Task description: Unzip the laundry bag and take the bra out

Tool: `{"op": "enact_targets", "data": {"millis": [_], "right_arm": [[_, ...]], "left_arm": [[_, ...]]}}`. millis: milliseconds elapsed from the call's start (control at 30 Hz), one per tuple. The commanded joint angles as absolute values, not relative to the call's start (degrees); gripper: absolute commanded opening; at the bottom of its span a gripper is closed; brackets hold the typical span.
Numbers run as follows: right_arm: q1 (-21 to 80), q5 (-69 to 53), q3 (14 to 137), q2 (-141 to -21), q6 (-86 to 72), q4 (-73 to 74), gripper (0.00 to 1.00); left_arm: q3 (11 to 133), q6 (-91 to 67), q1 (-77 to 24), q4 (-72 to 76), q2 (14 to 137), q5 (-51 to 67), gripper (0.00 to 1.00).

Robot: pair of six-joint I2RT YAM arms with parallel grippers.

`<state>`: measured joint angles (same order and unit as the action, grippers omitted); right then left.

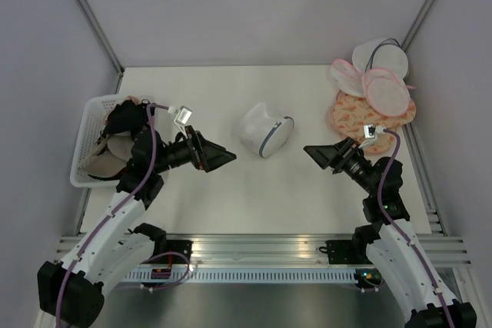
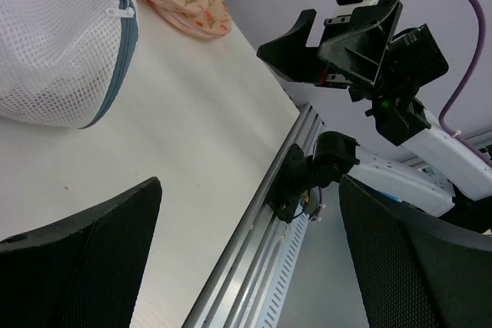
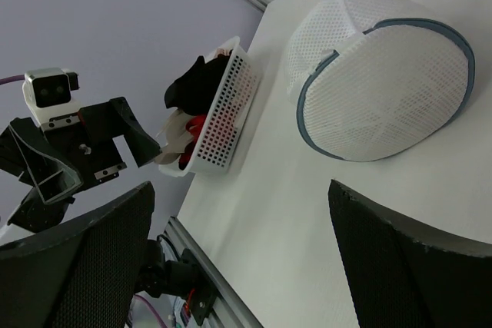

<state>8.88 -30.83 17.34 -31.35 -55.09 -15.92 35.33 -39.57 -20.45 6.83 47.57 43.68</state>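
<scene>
The laundry bag (image 1: 265, 130) is a round dome of white mesh with a dark grey zipper rim, lying zipped shut mid-table. It also shows in the left wrist view (image 2: 58, 48) and in the right wrist view (image 3: 380, 74). The bra is hidden inside it. My left gripper (image 1: 227, 156) is open and empty, hovering left of the bag. My right gripper (image 1: 311, 151) is open and empty, hovering right of it. Both point toward the bag without touching it.
A white perforated basket (image 1: 81, 160) with dark and beige garments stands at the left edge; it also shows in the right wrist view (image 3: 223, 117). Peach patterned bags (image 1: 346, 117) and pink-rimmed white round bags (image 1: 387, 90) are piled at the back right. Metal rail (image 1: 261, 247) runs along the near edge.
</scene>
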Motion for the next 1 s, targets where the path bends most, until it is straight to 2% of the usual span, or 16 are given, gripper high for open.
{"op": "enact_targets", "data": {"millis": [0,133,233,267,367,533,567,667,833,967], "right_arm": [[9.1,-33.3,20.6,-31.5,-53.4,-17.4,0.98],[9.1,-30.6,20.4,-28.7,-50.9,-13.6,0.98],[9.1,-29.8,19.3,-27.3,-50.9,-13.7,0.98],[9.1,-29.4,19.1,-27.1,-50.9,-13.4,0.98],[9.1,-27.2,20.0,-26.7,-48.4,-8.7,0.98],[9.1,-25.3,23.2,-26.6,-42.0,-0.2,0.98],[9.1,-25.1,23.5,-26.6,-41.5,1.4,0.98],[9.1,-24.8,23.8,-26.6,-40.8,2.6,0.98],[9.1,-25.0,23.5,-27.2,-39.7,3.3,0.98],[9.1,-25.4,22.8,-27.8,-39.6,3.0,0.98]], "left_arm": [[33.3,-40.1,-20.8,11.9,46.1,43.6,1.00],[34.5,-35.3,-21.8,9.9,50.9,40.7,1.00],[43.4,-26.2,-29.1,0.8,58.6,28.9,1.00],[45.2,-24.5,-31.2,0.4,60.5,19.6,1.00],[49.5,-20.6,-36.4,0.4,68.0,9.6,1.00],[52.8,-14.0,-42.6,4.7,75.8,0.3,1.00],[53.3,-12.4,-43.8,4.9,77.2,-7.1,1.00],[53.9,-8.4,-47.3,6.1,81.8,-17.8,1.00],[48.1,-5.0,-49.8,16.4,81.0,-21.2,1.00],[47.8,-0.4,-49.9,18.7,77.9,-10.2,1.00]]}}
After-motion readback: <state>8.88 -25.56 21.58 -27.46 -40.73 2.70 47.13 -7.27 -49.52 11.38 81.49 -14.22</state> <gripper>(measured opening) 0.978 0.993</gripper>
